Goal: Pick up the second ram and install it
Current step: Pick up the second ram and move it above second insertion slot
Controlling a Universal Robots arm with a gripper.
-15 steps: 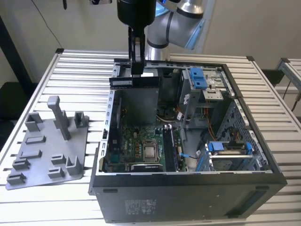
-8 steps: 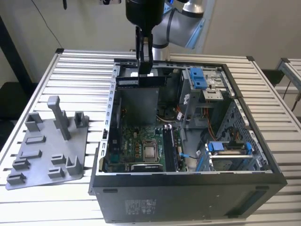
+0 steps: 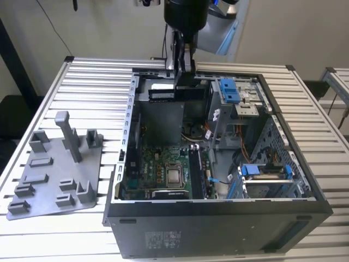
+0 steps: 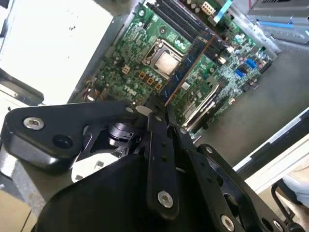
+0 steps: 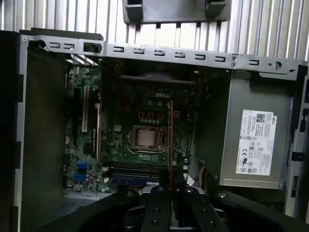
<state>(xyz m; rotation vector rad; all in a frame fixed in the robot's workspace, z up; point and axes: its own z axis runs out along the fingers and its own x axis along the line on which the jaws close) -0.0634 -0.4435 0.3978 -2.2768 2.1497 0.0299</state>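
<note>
Above the far end of the open computer case (image 3: 218, 229), my gripper (image 3: 184, 82) is clamped on the second ram (image 3: 162, 94), held level. To carry it well, I'd keep it firm and line it up with the memory slots (image 3: 197, 172).

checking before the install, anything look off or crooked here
Nothing stands out. The gripper holds the ram level over the open case, the board looks intact, and the plate lies flat.

Arm (image 3: 185, 16) vertical, gripper (image 3: 184, 73) pointing down
In the first wrist view its fingers (image 5: 155, 208) sit close together, pinching the ram (image 5: 170, 140) edge-on between them
</note>
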